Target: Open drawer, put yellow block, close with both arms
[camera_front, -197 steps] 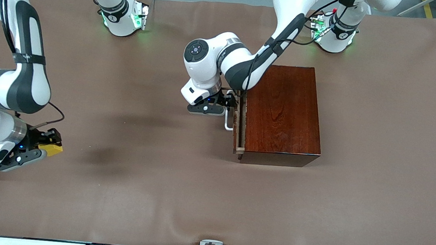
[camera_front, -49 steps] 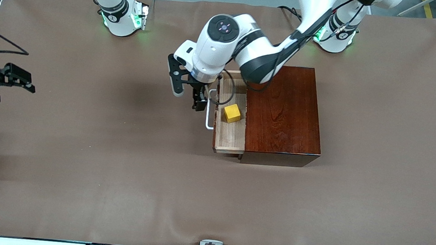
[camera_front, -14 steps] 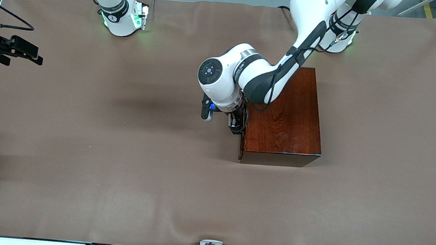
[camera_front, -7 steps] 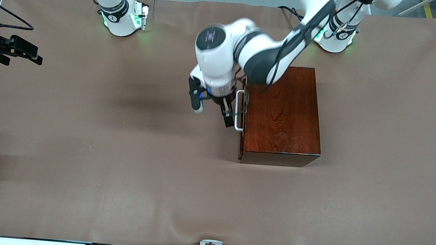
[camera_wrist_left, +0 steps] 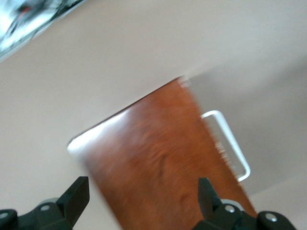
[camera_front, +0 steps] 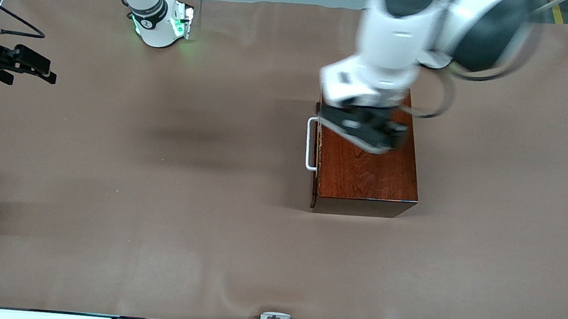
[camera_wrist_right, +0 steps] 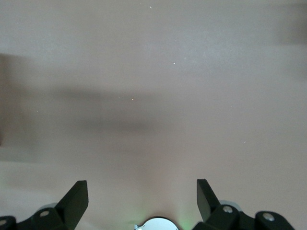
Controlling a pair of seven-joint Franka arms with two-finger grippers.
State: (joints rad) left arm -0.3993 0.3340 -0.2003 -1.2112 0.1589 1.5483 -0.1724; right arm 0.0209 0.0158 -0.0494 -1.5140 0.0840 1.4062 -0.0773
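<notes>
1. No brand, label or writing can be read anywhere.
2. The left end effector (camera_front: 369, 128) hangs over the wooden box (camera_front: 366, 161) with fingers spread wide, holding nothing. The right end effector (camera_front: 27, 62) waits over the counter (camera_front: 157, 194) at the right arm's end, also open and empty.
3. The drawer (camera_front: 317, 147) is shut — its white handle (camera_front: 309, 144) shows in the front and left wrist views; the right wrist view shows only bare counter. The yellow block is out of sight.
</notes>
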